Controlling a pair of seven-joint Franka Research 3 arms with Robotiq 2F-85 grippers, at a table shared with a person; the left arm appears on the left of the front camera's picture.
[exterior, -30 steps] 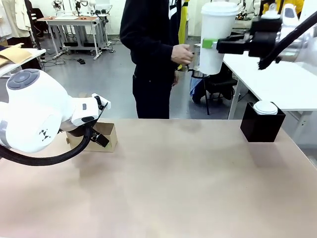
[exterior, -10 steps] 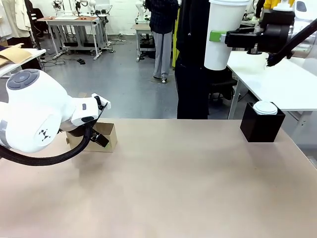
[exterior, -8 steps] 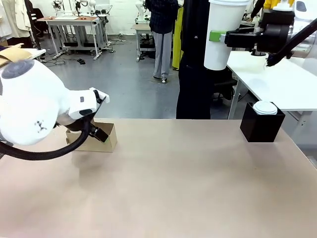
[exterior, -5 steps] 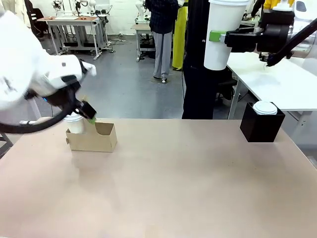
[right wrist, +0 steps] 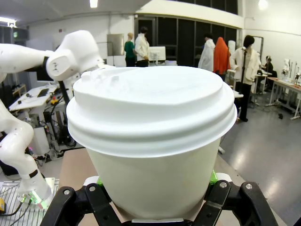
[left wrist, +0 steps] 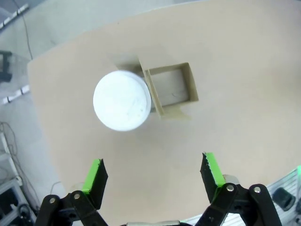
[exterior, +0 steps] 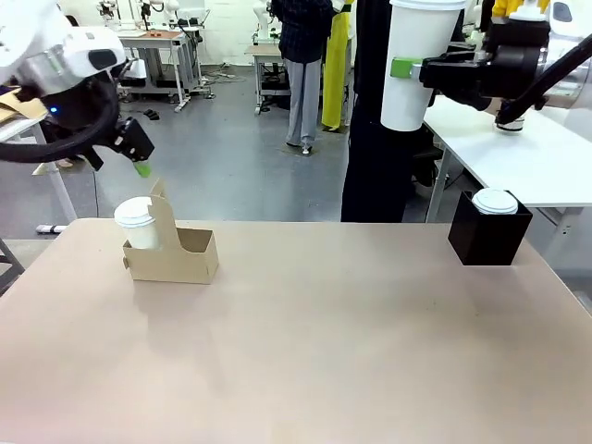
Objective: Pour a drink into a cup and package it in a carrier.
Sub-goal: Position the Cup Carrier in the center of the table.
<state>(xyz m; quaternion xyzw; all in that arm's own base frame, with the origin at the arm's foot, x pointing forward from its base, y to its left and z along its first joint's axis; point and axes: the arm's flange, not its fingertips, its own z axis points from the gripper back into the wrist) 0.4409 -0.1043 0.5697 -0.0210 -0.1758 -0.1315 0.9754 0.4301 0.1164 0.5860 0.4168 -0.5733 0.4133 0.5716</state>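
On your tan table (exterior: 351,351) the carrier (exterior: 176,264) sits left, a seated cup (exterior: 137,225) in one pocket, the left gripper (exterior: 139,159) open above it. High at far right, the right gripper (exterior: 404,67) clamps the held cup (exterior: 407,102) mid-wall. It is crushable paper and probably liquid-heavy, so squeeze gently.

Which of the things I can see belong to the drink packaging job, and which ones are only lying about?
Job: raised white cup; carrier; lidded cup in its pocket.
Probably lying about: black box; white lid at its top.
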